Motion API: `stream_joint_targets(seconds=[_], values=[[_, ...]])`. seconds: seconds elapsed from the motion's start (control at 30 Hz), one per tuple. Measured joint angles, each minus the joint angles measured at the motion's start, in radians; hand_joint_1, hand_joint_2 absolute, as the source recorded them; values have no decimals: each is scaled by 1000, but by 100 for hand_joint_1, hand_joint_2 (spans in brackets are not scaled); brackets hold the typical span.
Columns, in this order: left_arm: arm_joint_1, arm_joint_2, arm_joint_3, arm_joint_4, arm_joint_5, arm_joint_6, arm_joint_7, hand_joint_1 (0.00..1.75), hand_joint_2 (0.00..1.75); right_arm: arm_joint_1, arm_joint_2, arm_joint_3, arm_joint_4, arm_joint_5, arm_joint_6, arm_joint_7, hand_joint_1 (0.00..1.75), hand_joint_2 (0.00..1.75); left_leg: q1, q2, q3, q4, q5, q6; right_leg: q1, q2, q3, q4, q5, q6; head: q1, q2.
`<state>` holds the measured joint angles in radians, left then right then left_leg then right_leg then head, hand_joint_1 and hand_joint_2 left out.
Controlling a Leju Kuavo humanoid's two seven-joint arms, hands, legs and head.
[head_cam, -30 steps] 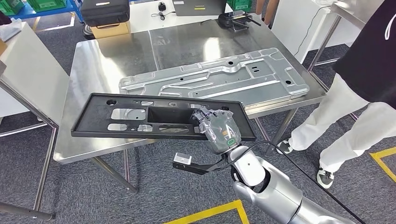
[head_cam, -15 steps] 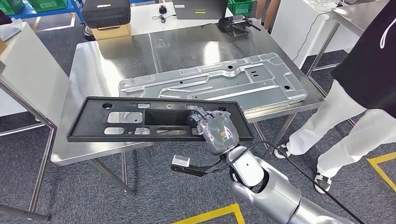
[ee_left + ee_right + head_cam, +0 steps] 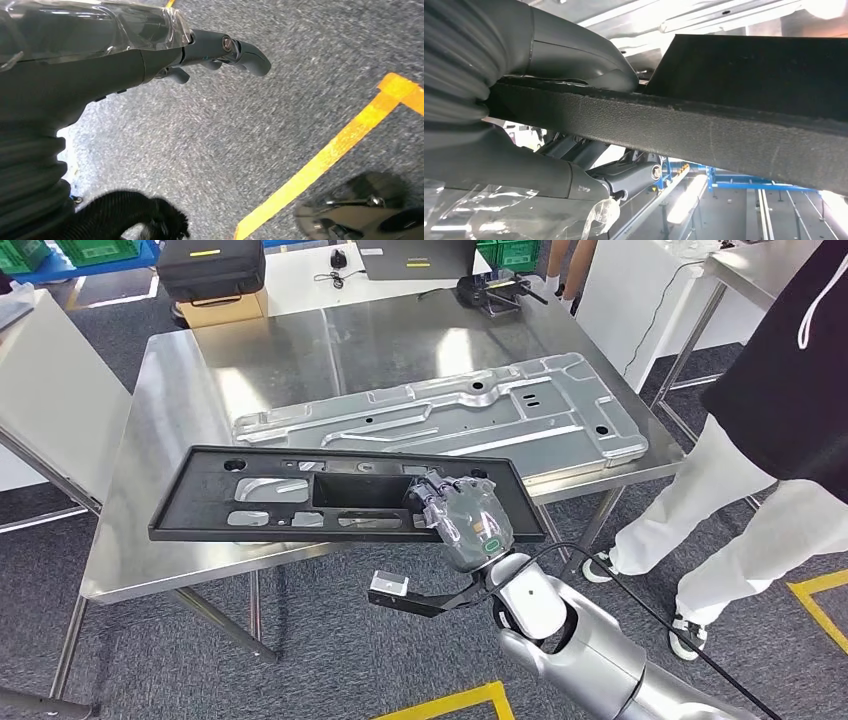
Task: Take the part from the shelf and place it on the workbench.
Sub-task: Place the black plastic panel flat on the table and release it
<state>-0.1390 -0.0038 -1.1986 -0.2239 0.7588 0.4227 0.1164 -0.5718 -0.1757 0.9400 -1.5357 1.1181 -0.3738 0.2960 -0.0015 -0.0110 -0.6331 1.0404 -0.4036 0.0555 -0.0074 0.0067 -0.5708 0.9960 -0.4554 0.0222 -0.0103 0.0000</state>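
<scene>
A long black plastic panel (image 3: 270, 500) with several cut-outs is held flat over the near edge of the steel workbench (image 3: 170, 390). My right hand (image 3: 465, 520) grips the panel at its near right rim, thumb on one face and fingers on the other. In the right wrist view the panel's rough black edge (image 3: 704, 132) runs across between the thumb (image 3: 589, 60) and the fingers (image 3: 624, 175). My left hand (image 3: 150, 50) hangs over grey carpet, fingers slightly curled, holding nothing.
A large pressed metal sheet part (image 3: 440, 415) lies across the workbench beyond the panel. A person in white trousers (image 3: 740, 510) stands at the right. A black case (image 3: 210, 265) and a laptop sit on a far table. Yellow floor tape (image 3: 320, 160) crosses the carpet.
The whole view has shifted as I step closer to the workbench. The black panel stays in my right hand and now reaches slightly further over the bench's near edge.
</scene>
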Motion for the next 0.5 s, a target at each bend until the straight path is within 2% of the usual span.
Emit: stream_joint_targets(seconds=[0.03, 0.07, 0.17, 0.23, 0.3, 0.33, 0.37, 0.4, 0.47, 0.5], values=[[0, 0, 0, 0, 0, 0, 0, 0, 175, 0, 0, 0, 0, 0, 0, 0, 175, 175, -6, 2, 14, -36, 10, 7, 1, -1, 1, -1, -2, 2, 0, 0], [0, 1, 0, 0, 0, 0, 0, 0, 175, 0, 0, 0, 0, 0, 0, 0, 175, 175, -11, 3, 18, -47, 7, 11, 1, -3, 1, -2, -4, 6, 0, 0], [4, 0, 0, 0, 0, 0, 0, 0, 175, -1, 0, 0, 0, -1, 0, 0, 175, 175, -5, 0, 32, -67, 9, 9, 0, -5, 3, 2, -14, 20, 1, 0], [4, -1, 0, 0, 0, 0, 0, 0, 175, -1, -1, 0, 0, -1, 0, 1, 175, 175, 1, 0, 47, -80, 11, 11, -1, -5, -29, 74, -52, 28, 2, 0], [3, -2, 0, 0, 0, 0, 0, 0, 175, 0, -1, 0, 0, -1, 0, 3, 175, 175, 1, -1, 51, -80, 7, 15, -2, -4, -100, 202, -103, 34, 2, 0], [4, -2, 0, 0, 0, -1, 0, 0, 175, 2, -1, 0, 0, -1, 0, 3, 175, 175, 1, -1, 53, -80, 5, 15, -3, -5, -129, 248, -111, 37, 2, 0], [4, -2, 0, 0, 0, -1, 0, 0, 175, 3, -2, 0, 0, -1, 1, 3, 175, 175, 1, -2, 54, -80, 3, 15, -4, -5, -144, 260, -102, 38, 2, 0], [5, -2, 0, 0, 0, -1, 0, 0, 175, 4, -2, 0, 0, -1, 1, 3, 175, 175, 2, -4, 57, -80, 1, 13, -5, -5, -138, 233, -73, 39, 2, 0], [5, -2, 0, 0, 0, -1, 0, 0, 175, 4, -3, 0, 0, -1, 3, 4, 175, 175, 3, -7, 65, -78, -7, 5, -7, -4, -80, 100, 2, 40, 2, 0], [5, -2, 0, 0, 0, -1, 0, 0, 175, 4, -3, 0, 0, -1, 4, 4, 175, 175, 1, -8, 68, -76, -12, 0, -7, -3, -52, 39, 26, 37, 2, 0]])
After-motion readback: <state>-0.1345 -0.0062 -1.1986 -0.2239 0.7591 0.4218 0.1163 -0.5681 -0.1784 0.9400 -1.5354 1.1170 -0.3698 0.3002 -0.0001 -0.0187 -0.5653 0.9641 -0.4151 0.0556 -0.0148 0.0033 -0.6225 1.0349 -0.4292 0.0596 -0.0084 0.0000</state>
